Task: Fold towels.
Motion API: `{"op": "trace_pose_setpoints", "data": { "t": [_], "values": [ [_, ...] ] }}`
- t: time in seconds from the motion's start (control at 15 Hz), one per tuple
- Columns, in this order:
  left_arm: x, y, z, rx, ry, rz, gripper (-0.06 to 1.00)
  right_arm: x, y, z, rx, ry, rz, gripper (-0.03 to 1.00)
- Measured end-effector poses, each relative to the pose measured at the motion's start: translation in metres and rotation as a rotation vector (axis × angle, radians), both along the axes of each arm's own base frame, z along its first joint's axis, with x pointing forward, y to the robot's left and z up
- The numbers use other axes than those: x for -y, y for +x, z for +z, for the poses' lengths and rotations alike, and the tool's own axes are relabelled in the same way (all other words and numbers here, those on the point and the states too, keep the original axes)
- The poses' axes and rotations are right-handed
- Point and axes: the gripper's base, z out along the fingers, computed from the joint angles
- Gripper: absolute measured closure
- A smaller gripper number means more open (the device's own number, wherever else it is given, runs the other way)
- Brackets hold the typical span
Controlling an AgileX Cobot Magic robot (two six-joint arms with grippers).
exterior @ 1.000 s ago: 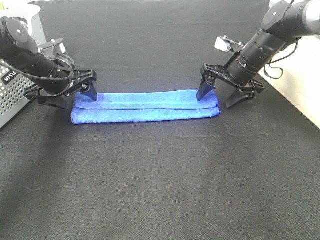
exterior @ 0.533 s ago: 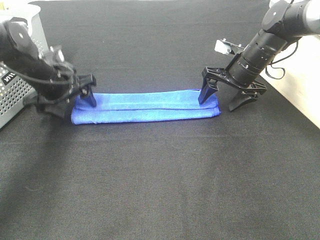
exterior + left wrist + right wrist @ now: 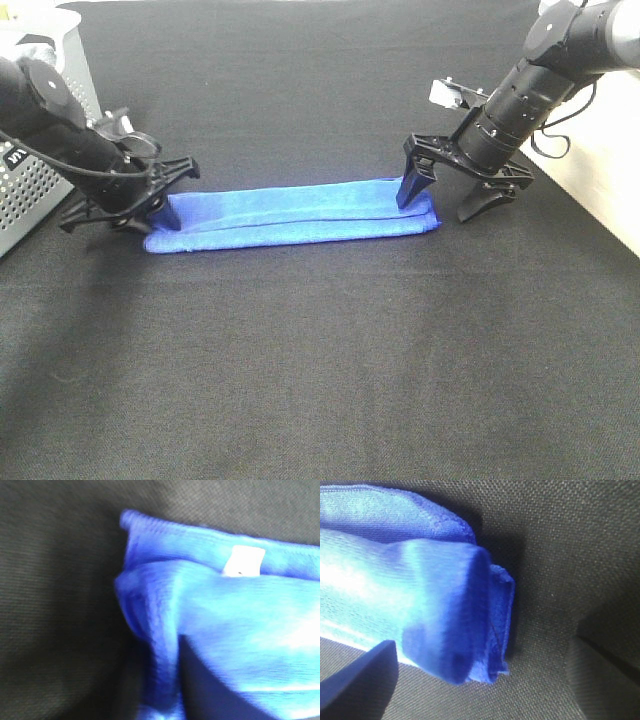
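Observation:
The royal-blue towel point(image 3: 295, 212) lies folded into a long narrow strip across the black table. My left gripper point(image 3: 122, 218) is nearly closed at its left end, pinching the towel between its fingers. The left wrist view shows that end bunched point(image 3: 165, 610), the white tag point(image 3: 243, 561) and one dark finger point(image 3: 215, 690). My right gripper point(image 3: 445, 198) is open and straddles the right end, one finger point(image 3: 410, 190) on the towel. The right wrist view shows the layered end point(image 3: 450, 610) between both fingers point(image 3: 360, 680).
A perforated grey basket point(image 3: 30, 190) stands at the left edge, close behind my left arm, with a white container point(image 3: 55, 40) behind it. The black table cloth ends at a pale surface point(image 3: 610, 190) on the right.
My left gripper has lowered and shifted along the towel's left end, pinching it so that the end looks narrower and bunched. My right gripper has stayed almost in place.

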Motion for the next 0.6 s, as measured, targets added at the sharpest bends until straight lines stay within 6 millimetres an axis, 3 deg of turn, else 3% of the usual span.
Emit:
{"op": "trace_pose_setpoints", "data": {
  "t": [0.27,0.6],
  "values": [
    [-0.004,0.003,0.005,0.015,0.024,-0.040,0.88,0.000,0.000,0.001,0.002,0.000,0.000,0.11],
    [-0.022,0.025,0.061,-0.006,0.202,-0.145,0.88,0.000,0.000,0.000,0.000,0.000,0.000,0.11]
  ]
}}
